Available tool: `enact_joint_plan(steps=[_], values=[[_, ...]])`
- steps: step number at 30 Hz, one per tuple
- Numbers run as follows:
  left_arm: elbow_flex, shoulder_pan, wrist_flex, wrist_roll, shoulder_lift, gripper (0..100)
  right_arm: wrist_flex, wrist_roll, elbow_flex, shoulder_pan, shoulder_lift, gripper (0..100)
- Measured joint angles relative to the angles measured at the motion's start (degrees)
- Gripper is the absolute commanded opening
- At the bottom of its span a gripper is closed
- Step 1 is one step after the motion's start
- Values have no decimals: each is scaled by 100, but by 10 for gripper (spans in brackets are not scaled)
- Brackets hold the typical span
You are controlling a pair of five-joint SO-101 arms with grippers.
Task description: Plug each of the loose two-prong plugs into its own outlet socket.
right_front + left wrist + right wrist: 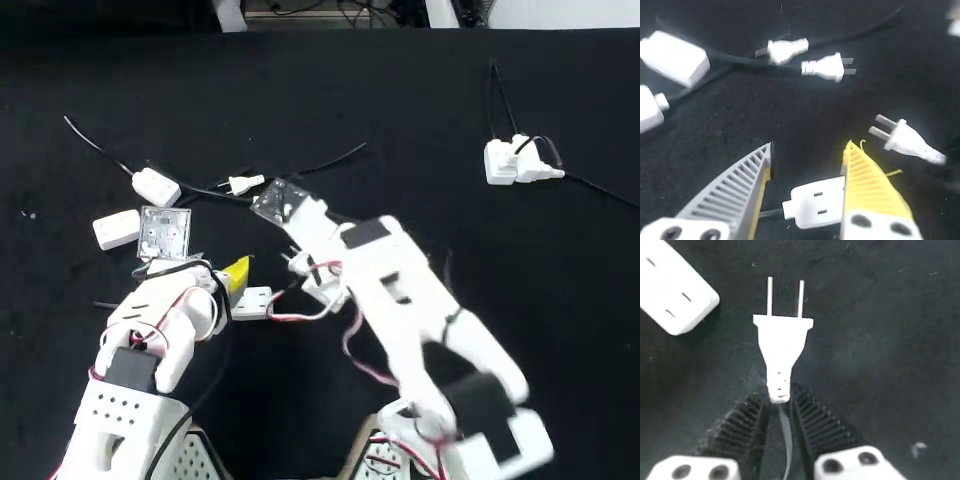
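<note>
The right tool (779,397) is clamped on the thin tail of a white two-prong plug (782,340), just where the cord leaves the moulded body. The prongs point straight away from the tool. A white outlet socket (675,290) lies near, off to one side of the prongs and out of line with them. Seen from above, this arm's tool stands over the middle of the black counter (400,120), about midway between its near and far edges.

The left tool (809,146) has its fingers apart, straddling a second socket (815,205) that lies flat closer to the near edge, slots up. That socket sits partly hidden by the yellow finger and apart from the grey one. Another plug (905,140) lies on the counter just beyond it. Toward the far right corner, a third socket (505,160) already has a plug in it.

The plug looks light, hard and smooth, and its cord limp. Held by the tail, it will likely pivot once the prongs meet the slots, so the flat sides of the body behind the prongs would give a firmer hold. The sockets look light enough to slide unless pinned.
</note>
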Motion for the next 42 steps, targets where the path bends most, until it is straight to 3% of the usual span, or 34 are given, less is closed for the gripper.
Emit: enact_joint_plan(steps=[3, 8, 19, 33, 42], values=[[18, 9, 0, 0, 0, 234, -18, -193, -440, -9, 686, 168], [18, 9, 0, 0, 0, 234, 132, -299, -1160, 0, 1407, 168], [18, 9, 0, 0, 0, 234, 264, -290, -1785, -105, 1538, 168], [18, 9, 0, 0, 0, 234, 264, 519, -1811, -158, 2189, 168], [18, 9, 0, 0, 0, 234, 290, 659, -1925, -141, 2198, 11]])
